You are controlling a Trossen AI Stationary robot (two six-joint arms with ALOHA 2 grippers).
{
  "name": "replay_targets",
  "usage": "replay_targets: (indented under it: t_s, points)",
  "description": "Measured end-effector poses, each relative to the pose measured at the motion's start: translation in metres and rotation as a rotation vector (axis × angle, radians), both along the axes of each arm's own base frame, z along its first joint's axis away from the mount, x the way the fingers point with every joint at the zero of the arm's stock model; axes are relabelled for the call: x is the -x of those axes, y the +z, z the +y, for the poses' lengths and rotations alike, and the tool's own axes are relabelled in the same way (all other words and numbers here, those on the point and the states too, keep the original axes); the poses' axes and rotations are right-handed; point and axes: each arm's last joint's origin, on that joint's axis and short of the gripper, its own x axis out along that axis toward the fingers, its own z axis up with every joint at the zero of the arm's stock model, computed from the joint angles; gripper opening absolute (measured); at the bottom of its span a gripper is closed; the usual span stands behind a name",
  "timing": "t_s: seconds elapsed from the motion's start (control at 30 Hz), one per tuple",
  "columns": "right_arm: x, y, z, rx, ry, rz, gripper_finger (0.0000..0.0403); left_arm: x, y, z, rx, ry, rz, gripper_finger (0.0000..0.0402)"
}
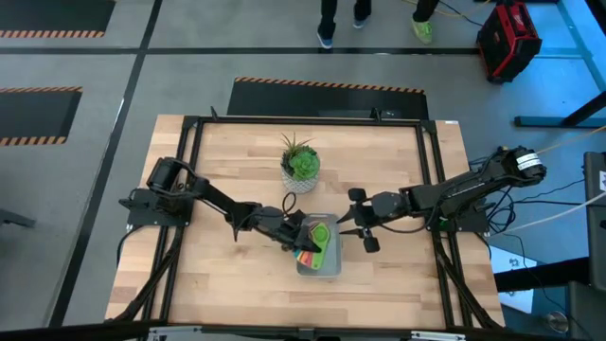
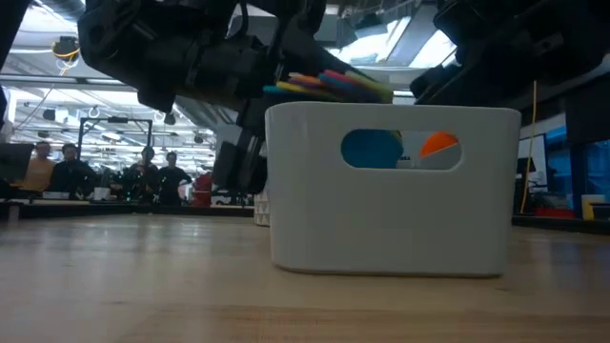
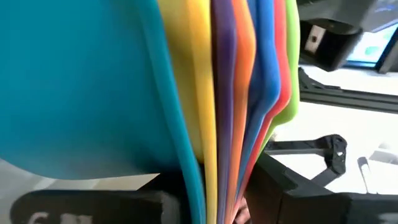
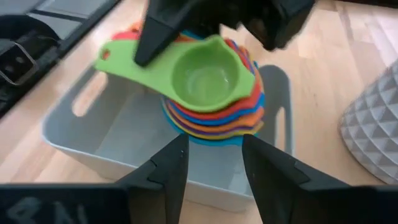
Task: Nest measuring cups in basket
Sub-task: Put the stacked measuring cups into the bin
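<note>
- Lower middle of the high view: pale grey-blue basket (image 1: pixel 320 266) on the wooden tabletop (image 1: pixel 218 284), its long side running up and down the frame.
- In the low view, at centre frame: same basket (image 2: pixel 391 233) close to the camera, with blue and orange showing through its oval handle slot.
- Above the basket's upper-left part in the high view: stack of nested measuring cups (image 1: pixel 316 237), green one on top, handles fanned toward lower left, held over the opening rather than resting inside.
- Left pincer (image 1: pixel 301 234) clenched on the stack, reaching in from the left; in the left wrist view, coloured handles (image 3: pixel 233 93) fill the frame edge-on.
- Right wrist view: green cup (image 4: pixel 202 78) uppermost, orange, yellow and blue rims beneath, grey basket wall (image 4: pixel 93 152) below.
- Right pincer (image 1: pixel 358 221) just right of the basket, fingers (image 4: pixel 168 165) parted and grasping nothing, pointed at the stack.
- Farther up the frame: white pot with a green plant (image 1: pixel 300 167), apart from the basket.
- Top edge of the high view: a person's feet (image 1: pixel 326 36) on the floor beyond the tabletop.
- Left background of the low view: several people (image 2: pixel 67 171), blurred.
</note>
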Motion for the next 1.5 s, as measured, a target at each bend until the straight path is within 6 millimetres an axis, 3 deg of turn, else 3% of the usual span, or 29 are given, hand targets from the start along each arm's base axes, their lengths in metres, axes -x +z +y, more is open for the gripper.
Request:
replay_targets:
  t_s: [0.3, 0.7, 1.03, 1.5]
  points:
    - [0.000, -0.001, -0.001, 0.020, -0.017, 0.005, 0.0156, 0.004, -0.006, -0.010, -0.039, 0.095, 0.055, 0.0090]
    - [0.000, -0.001, -0.001, 0.019, -0.017, 0.004, 0.0156, 0.003, -0.009, -0.009, -0.062, 0.202, 0.052, 0.0090]
    - [0.000, 0.000, -0.001, 0.019, -0.015, 0.003, 0.0156, -0.010, 0.000, -0.013, -0.079, 0.192, 0.074, 0.0090]
    - [0.000, -0.001, -0.001, 0.022, -0.013, 0.007, 0.0156, -0.024, -0.020, -0.019, -0.042, 0.146, 0.110, 0.0090]
